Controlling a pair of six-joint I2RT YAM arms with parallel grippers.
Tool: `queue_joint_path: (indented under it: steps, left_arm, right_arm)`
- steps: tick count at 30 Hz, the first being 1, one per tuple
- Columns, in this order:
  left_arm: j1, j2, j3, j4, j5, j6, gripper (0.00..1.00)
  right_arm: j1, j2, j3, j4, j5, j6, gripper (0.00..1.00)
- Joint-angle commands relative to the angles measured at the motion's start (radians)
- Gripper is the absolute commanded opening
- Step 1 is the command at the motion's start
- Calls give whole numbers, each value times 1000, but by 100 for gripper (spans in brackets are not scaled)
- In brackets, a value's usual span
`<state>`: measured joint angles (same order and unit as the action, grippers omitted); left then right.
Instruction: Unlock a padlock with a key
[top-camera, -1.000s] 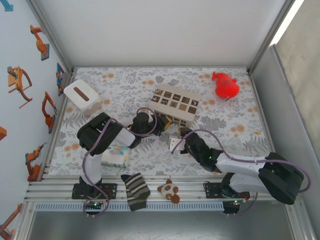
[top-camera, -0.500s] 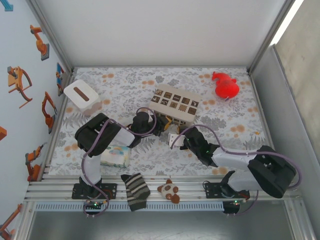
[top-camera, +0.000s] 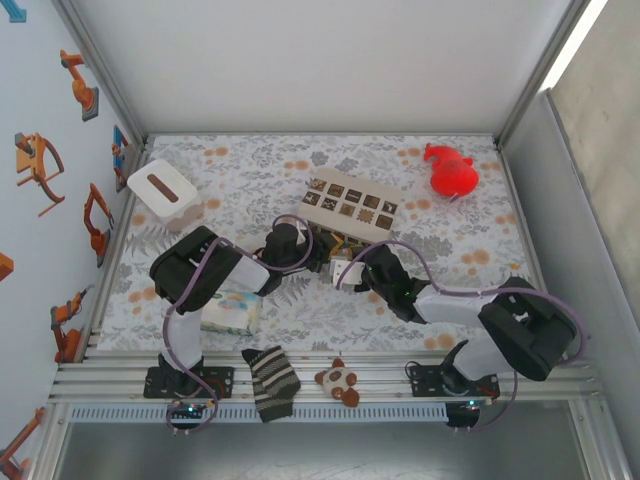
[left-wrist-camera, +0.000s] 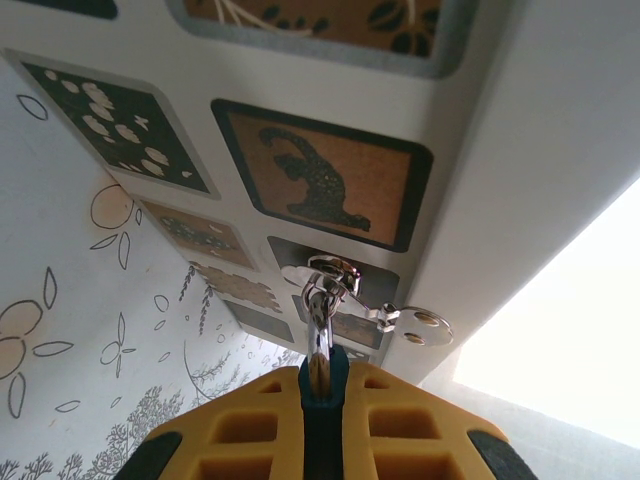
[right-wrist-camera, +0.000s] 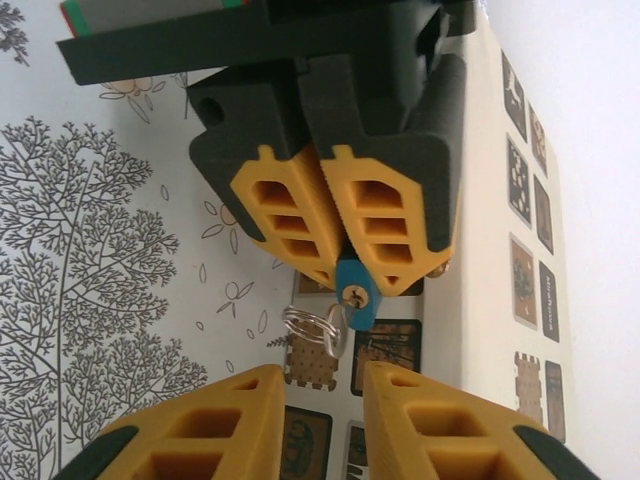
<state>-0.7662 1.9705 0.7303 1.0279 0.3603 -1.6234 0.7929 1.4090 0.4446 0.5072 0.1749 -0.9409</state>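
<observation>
Left gripper (right-wrist-camera: 348, 265) clamped on the padlock (right-wrist-camera: 356, 297), holding it just beside the patterned box (right-wrist-camera: 520, 260), above the worktop (right-wrist-camera: 100, 250). Right gripper (right-wrist-camera: 325, 405) parted, holding nothing, near the padlock's keyhole end.

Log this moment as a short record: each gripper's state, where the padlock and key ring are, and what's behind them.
left gripper: shut on the padlock
padlock: blue, keyhole facing the right wrist camera
right gripper: open, holding nothing, just short of the padlock
key ring: silver, right beside the padlock, not gripped
key: flat silver piece on the ring
behind: patterned box
</observation>
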Motion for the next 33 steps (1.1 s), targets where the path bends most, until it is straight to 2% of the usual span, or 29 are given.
queue_joint_path:
  steps: [1,17,27,33]
  left_arm:
    - [-4,-27,17,52,25,-19,0]
    - [-7,-19,13,68,22,-30,0]
    - [-7,-12,12,77,21,-38,0]
    - [-10,-13,16,80,25,-44,0]
  right_arm:
    - [-5,22,42,41,-1,-10,22]
    - [-5,96,57,100,49,-30,13]
    - [-5,117,46,131,78,-44,3]
    - [-5,142,40,175,97,-66,0]
